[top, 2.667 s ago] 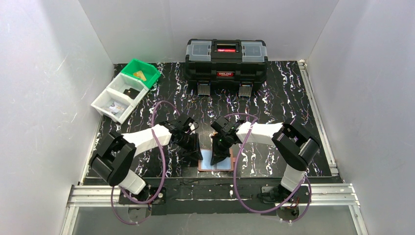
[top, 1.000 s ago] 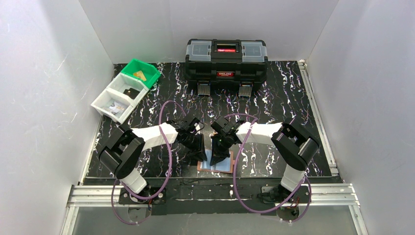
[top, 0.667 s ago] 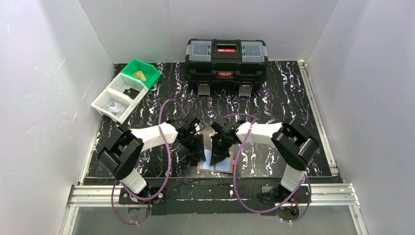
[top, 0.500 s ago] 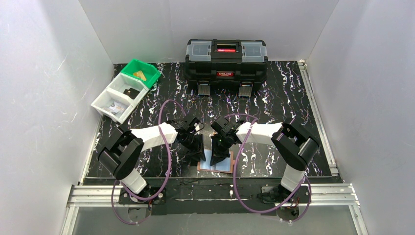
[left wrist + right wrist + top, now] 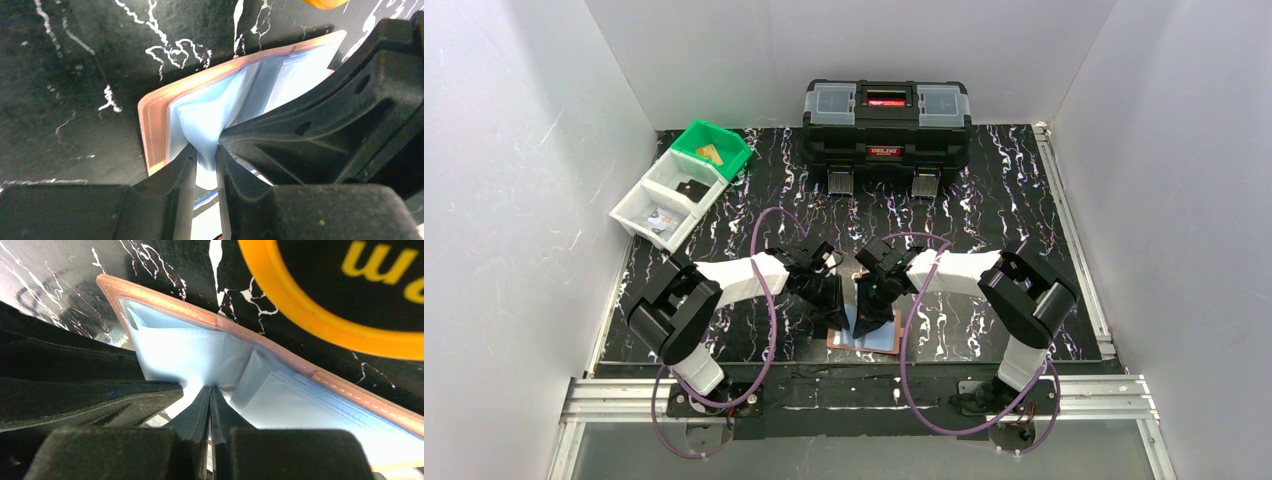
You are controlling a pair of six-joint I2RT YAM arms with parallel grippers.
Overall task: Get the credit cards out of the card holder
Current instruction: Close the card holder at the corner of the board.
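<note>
The tan leather card holder (image 5: 869, 340) lies open near the table's front edge, its pale blue sleeves up. My left gripper (image 5: 836, 308) pinches a raised fold of sleeve (image 5: 202, 117); in the left wrist view the fingers close on it from both sides at the left gripper (image 5: 205, 151). A whitish edge with a blue line (image 5: 210, 176) shows low between those fingers; I cannot tell if it is a card. My right gripper (image 5: 865, 316) is shut on a thin sleeve edge beside it, seen as the right gripper (image 5: 210, 389) over the holder's leather rim (image 5: 165, 302).
A yellow tape measure (image 5: 340, 295) lies just beyond the holder. A green bin (image 5: 712, 148) holds a gold-tan card, and two white bins (image 5: 686, 180) (image 5: 656, 213) stand in line with it at the back left. A large black toolbox (image 5: 886, 122) stands at the back.
My left gripper has shifted right onto the holder, next to the right gripper, and its fingers have closed in on the sleeve fold. The right gripper has not moved.
</note>
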